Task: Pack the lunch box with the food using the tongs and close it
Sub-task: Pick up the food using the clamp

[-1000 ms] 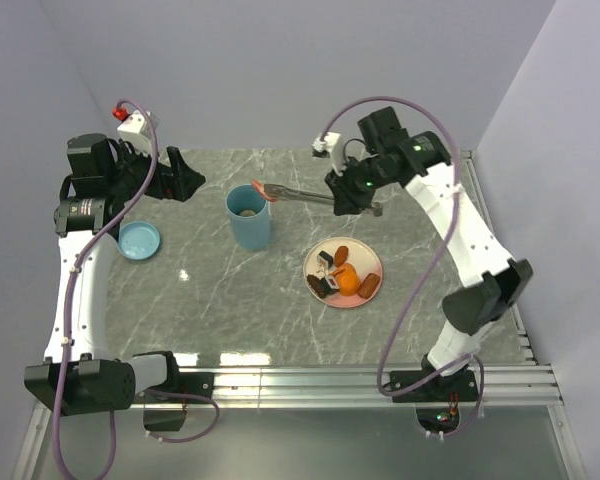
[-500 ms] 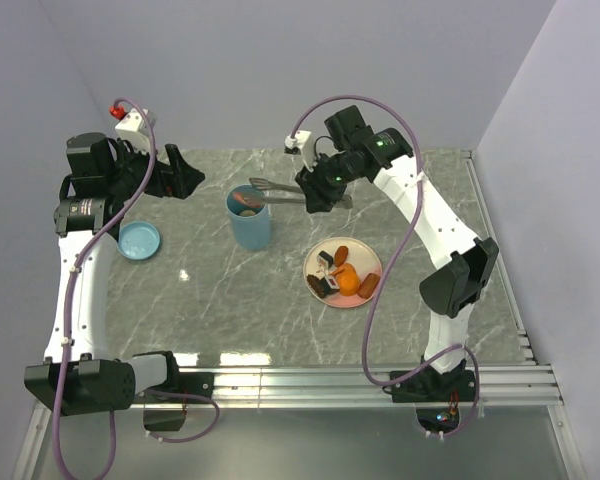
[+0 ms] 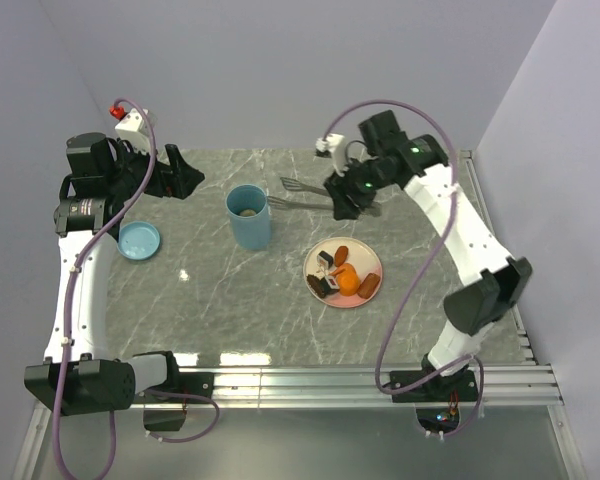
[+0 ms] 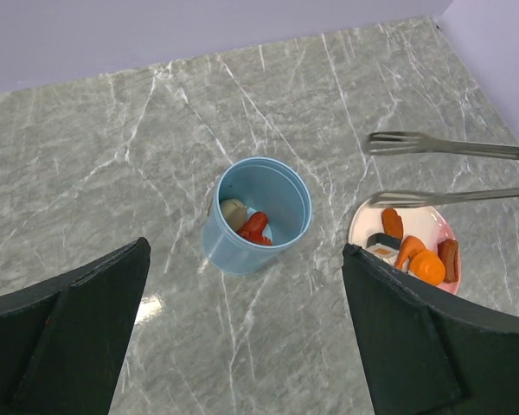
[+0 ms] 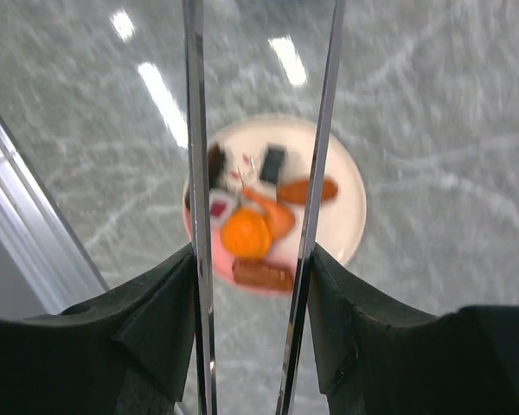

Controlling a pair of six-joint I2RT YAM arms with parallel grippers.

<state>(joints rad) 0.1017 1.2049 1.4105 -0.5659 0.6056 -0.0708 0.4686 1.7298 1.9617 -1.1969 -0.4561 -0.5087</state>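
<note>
Right pincer [image 3: 348,198] around level tongs [image 4: 450,147]

A: Entry one, top external: where is it sitting?
B: It is hanging high behind the arm bases, looking down and taking in the whole table [image 3: 230,300] from afar.
A: Entry two, left wrist?
B: It is gazing obliquely down from well above, between the left fingers [image 4: 69,337], covering the lunch box [image 4: 233,252], tongs [image 4: 450,148] and plate [image 4: 426,226].
A: Entry three, right wrist?
B: It is pointing steeply down along the tongs, between the right fingers [image 5: 147,337], nearer the plate. All three are sharing plate and tongs.
</note>
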